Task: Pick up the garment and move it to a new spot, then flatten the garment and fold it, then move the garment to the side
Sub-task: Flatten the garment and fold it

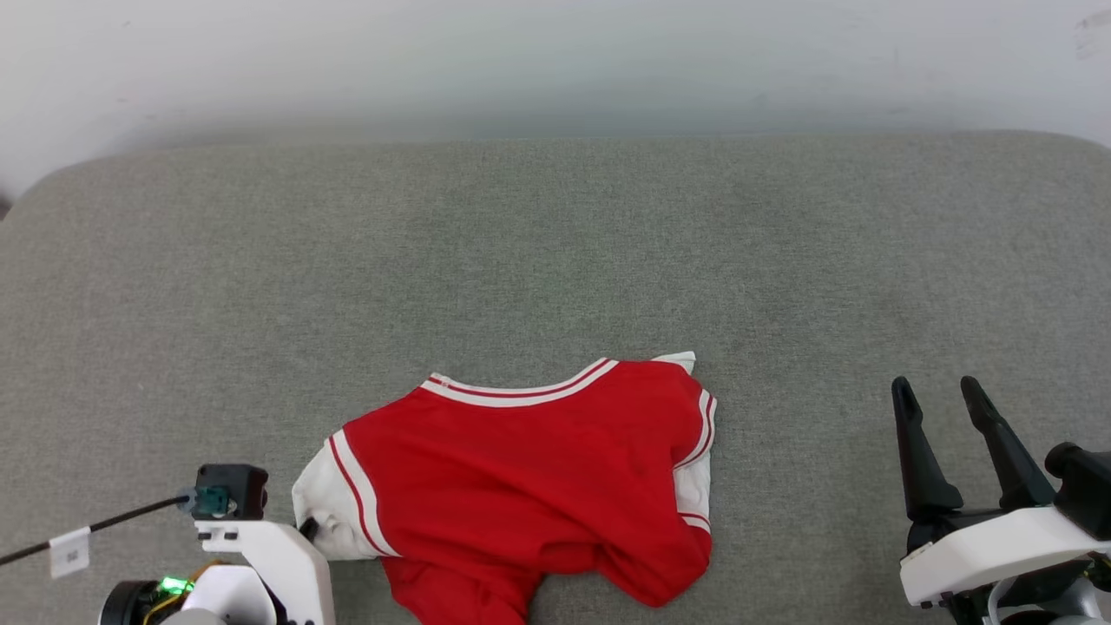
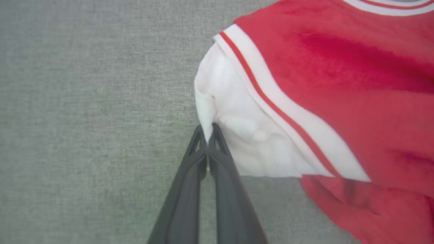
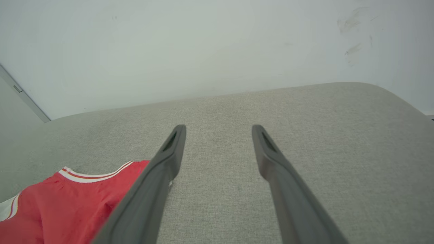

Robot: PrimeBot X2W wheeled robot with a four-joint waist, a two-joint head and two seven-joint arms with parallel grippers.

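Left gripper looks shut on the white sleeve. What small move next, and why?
Probably lift the left gripper slightly to test the hold: it pinches the edge of the white sleeve, the garment lies rumpled, and the right gripper stands open, apart from it.

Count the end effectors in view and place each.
2. The left end effector is shut on the white sleeve of the garment. The right end effector is open over the grey cushion, right of the garment.

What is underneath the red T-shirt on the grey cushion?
The garment lies on the grey padded surface, and its lower part looks bunched under itself. Whatever else lies beneath is covered. The left gripper pinches the white sleeve edge.
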